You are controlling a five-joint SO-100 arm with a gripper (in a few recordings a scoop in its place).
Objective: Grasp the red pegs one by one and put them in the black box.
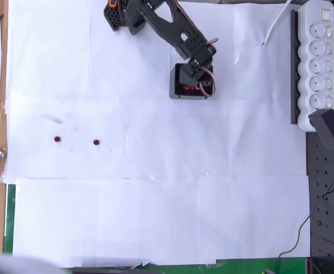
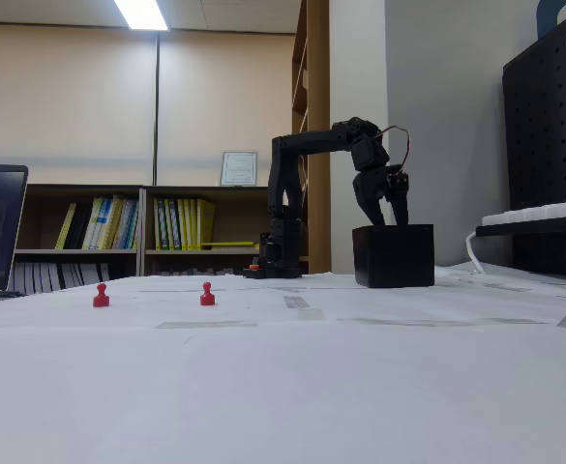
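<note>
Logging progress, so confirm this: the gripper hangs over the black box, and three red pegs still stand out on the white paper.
Not quite. Two red pegs stand on the paper, not three: one and another in the overhead view, and the fixed view shows the same pair. The rest holds: the gripper hangs just above the black box.

matt white paper sheets (image 1: 155,188) cover the table; black box (image 2: 393,256) and red pegs (image 2: 207,294) look smooth plastic
</note>
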